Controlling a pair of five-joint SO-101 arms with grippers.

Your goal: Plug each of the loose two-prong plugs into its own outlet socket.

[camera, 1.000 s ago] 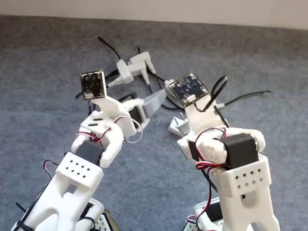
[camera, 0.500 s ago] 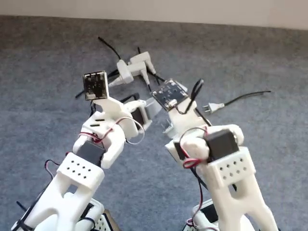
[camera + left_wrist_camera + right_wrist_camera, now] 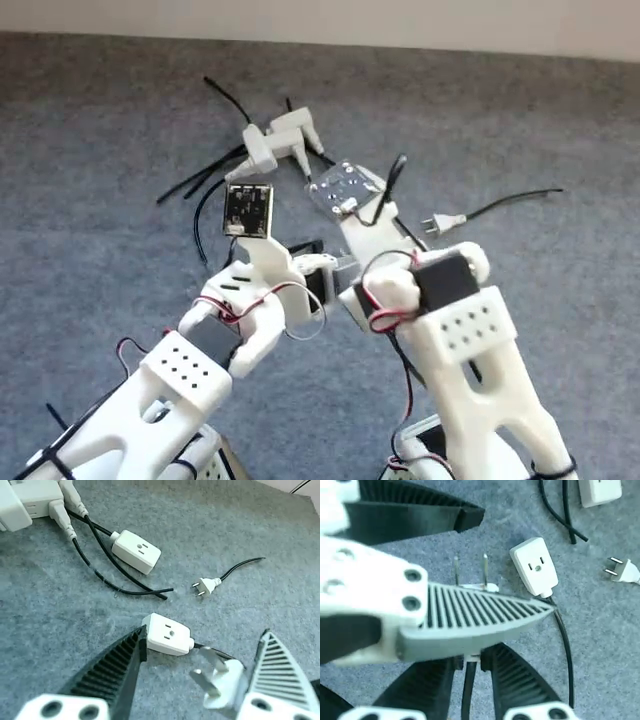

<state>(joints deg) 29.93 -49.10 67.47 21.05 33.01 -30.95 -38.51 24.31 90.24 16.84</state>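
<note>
Jaws, right arm: the right gripper (image 3: 470, 661) had its jaws closed on the held plug (image 3: 470, 580) at the cord end. Both prongs were left bare and pointing ahead, a hold that suits pushing it into a socket.
Jaws, left arm: the left gripper (image 3: 204, 634) had its jaws spread wide, one on each side of the held plug. The plug sat close against the pale jaw, though contact could not be told. Likely purpose: to steady the plug or to brace the socket.
Near socket: the near socket (image 3: 167, 639) lay on the grey surface (image 3: 260, 520) with its slotted face up, just beside the tip of the left arm's black jaw. The prongs were near it but apart from it, and not lined up with the slots.
Second plug: the second plug (image 3: 205, 586) lay loose on the surface beyond, prongs free, well apart from both grippers.
Far socket: the far socket (image 3: 137, 551) lay farther off among black cords (image 3: 120, 575) with nothing in it, presumably meant for the second plug.
Stage: neither plug was seated, and the first insertion looked to be the step in hand.
Risk: the light socket could slide when pushed unless something held it.
</note>
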